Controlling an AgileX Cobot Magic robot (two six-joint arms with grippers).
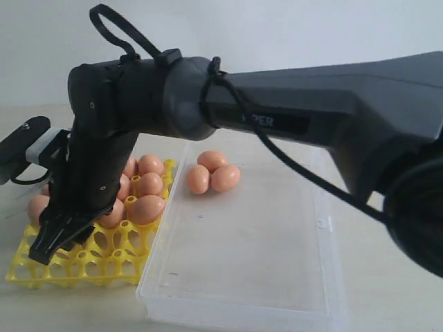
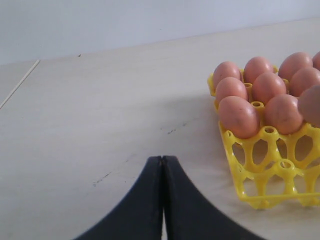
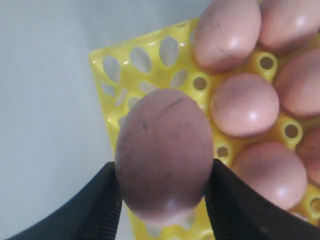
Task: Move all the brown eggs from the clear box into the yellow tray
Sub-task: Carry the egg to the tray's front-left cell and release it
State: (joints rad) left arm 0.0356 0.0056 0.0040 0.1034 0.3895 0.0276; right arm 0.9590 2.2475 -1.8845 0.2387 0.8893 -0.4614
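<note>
right jaws clamp a brown egg (image 3: pixel 164 155) above the yellow tray (image 3: pixel 153 41).

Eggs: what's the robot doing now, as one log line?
right gripper: holds brown egg over yellow tray | left gripper: shut, empty | clear box: three eggs visible
</note>
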